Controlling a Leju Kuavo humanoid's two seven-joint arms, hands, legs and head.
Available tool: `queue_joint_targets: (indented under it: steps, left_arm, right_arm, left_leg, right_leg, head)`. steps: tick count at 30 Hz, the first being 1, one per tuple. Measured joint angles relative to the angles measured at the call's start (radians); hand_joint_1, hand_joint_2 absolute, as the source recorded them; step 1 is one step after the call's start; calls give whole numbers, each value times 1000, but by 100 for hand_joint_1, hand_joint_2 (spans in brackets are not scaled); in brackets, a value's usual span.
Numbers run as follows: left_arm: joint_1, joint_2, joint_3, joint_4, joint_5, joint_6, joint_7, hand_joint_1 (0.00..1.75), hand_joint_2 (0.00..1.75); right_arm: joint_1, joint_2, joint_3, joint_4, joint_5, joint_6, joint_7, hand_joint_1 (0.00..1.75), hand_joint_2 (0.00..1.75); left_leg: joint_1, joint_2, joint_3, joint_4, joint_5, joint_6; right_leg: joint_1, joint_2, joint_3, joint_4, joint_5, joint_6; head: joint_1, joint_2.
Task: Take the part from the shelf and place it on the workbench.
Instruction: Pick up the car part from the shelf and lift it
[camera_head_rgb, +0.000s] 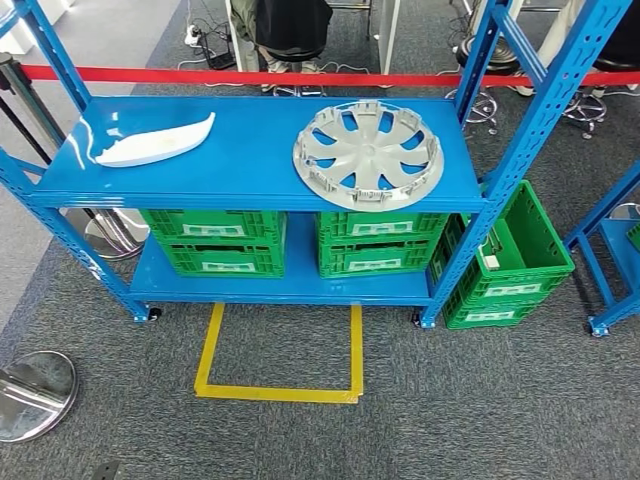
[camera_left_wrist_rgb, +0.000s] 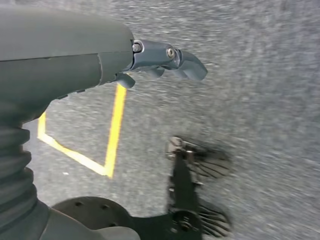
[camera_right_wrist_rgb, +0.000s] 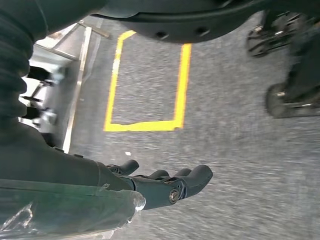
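Two parts lie on the top board of the blue shelf: a round silver wheel cover toward the right and a long white curved trim piece at the left. My left hand hangs over the grey carpet with its fingers stretched out and nothing in them. My right hand also hangs above the carpet, fingers extended and holding nothing. Both hands are far from the shelf.
Green crates sit on the lower shelf board, and another green crate stands on the floor to the right. A yellow taped rectangle marks the carpet before the shelf. A red barrier strap runs behind; a seated person is beyond it.
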Motion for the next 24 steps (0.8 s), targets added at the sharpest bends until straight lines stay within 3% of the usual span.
queue_joint_targets:
  steps: [1, 2, 5, 6, 24]
  left_arm:
    - [-7, -3, 6, 0, -4, -11, -15, 0, 175]
    - [-16, -7, 13, 0, -10, -22, -34, 0, 131]
    - [-45, -20, 38, 0, -28, -58, -95, 0, 0]
    - [-55, -25, 48, 0, -34, -70, -115, 0, 0]
    - [-202, -177, 230, -27, -101, -284, -471, 0, 0]
  right_arm:
    - [-10, 3, 0, 0, -1, 7, -16, 0, 175]
    - [-22, 6, 0, 1, -2, 14, -35, 0, 175]
    - [-59, 19, 0, 5, -4, 41, -94, 0, 44]
    - [-69, 23, 0, 6, -5, 50, -113, 0, 0]
    - [-214, 93, -113, 7, -58, 286, -471, 0, 0]
  left_leg:
    - [0, 0, 0, 0, 0, 0]
    - [0, 0, 0, 0, 0, 0]
    - [0, 0, 0, 0, 1, 0]
    - [0, 0, 0, 0, 2, 0]
    - [0, 0, -1, 0, 3, 1]
  right_leg:
    - [0, 0, 0, 0, 0, 0]
    - [0, 0, 0, 0, 0, 0]
    - [0, 0, 0, 0, 1, 0]
    - [0, 0, 0, 0, 2, 0]
    - [0, 0, -2, 0, 2, 1]
  head:
    - [0, 0]
    - [0, 0]
    - [0, 0]
    - [0, 0]
    - [0, 0]
